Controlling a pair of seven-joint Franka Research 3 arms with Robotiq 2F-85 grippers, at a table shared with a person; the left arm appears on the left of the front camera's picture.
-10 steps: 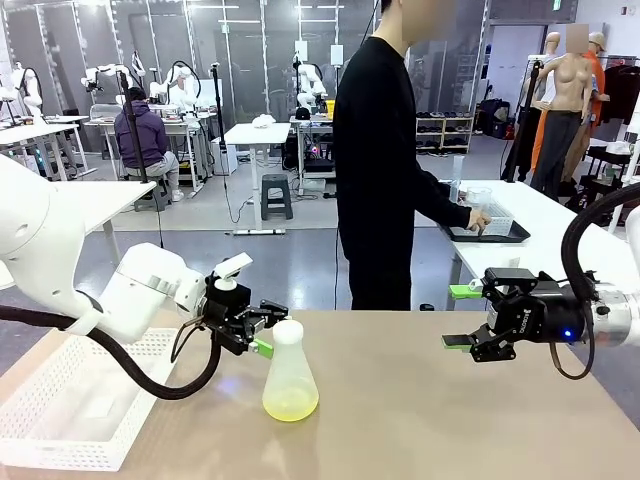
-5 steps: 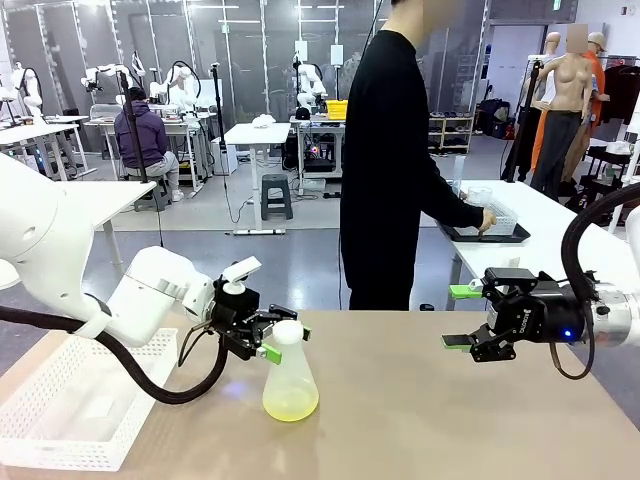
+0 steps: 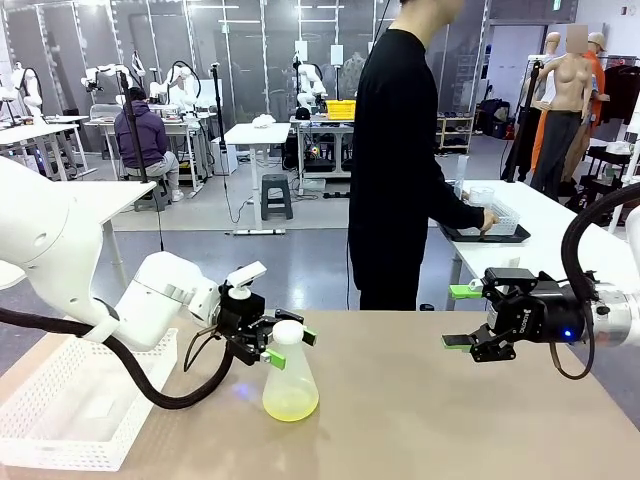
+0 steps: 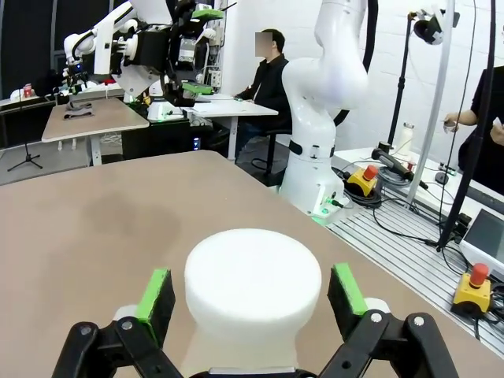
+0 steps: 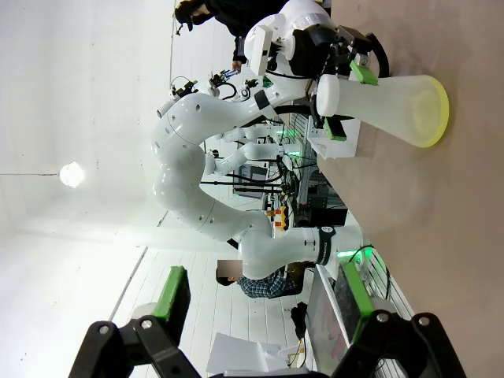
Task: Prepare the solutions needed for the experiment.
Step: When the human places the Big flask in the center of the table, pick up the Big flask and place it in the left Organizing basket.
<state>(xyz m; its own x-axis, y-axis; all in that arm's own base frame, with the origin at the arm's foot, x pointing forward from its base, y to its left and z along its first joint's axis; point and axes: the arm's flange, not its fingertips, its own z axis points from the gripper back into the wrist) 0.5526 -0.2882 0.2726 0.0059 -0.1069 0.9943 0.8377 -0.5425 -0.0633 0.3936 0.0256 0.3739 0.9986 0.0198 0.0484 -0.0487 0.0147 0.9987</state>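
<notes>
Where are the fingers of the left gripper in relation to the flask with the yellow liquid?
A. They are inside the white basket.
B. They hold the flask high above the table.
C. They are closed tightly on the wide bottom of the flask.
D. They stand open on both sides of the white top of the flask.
D: the left gripper is open, one green pad on each side of the flask top, and the flask stands on the table.

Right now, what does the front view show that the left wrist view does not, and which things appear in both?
Front view alone: the yellow-green solution in the bottom of the flask, the white basket, and the open right gripper. Left wrist view alone: red stop buttons beside the table. Both: the open left gripper on either side of the flask's white cap, with a gap showing at each pad, and the brown table.
</notes>
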